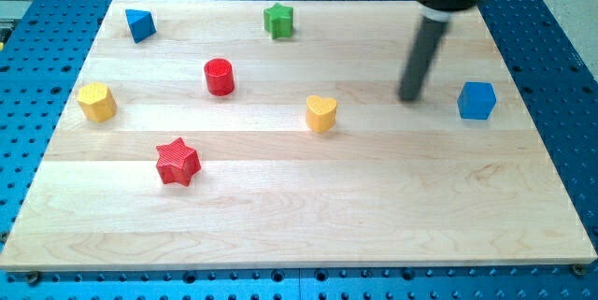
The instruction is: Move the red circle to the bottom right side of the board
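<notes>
Nearest the view's bottom, the wooden board (308, 235) lay bare across its lower band, and the bottom right area, where the red circle was meant to end up, held nothing. Going up, the red star (177, 162) sat left of centre, then the yellow heart (320, 113) near the middle and the yellow hexagon (96, 102) by the left edge. The blue cube (476, 100) stood near the right edge, with my tip (408, 98) just to its left, touching no block; being a bare rod, it held nothing. The red circle (219, 77) lay well apart from my tip, off to the view's left and slightly higher, past the yellow heart. As I judged it, my tip was on the wrong side: it would need to get around to the circle's upper left before pushing down and rightwards. Farthest up were the green star (277, 21) and the blue triangle (140, 25).
</notes>
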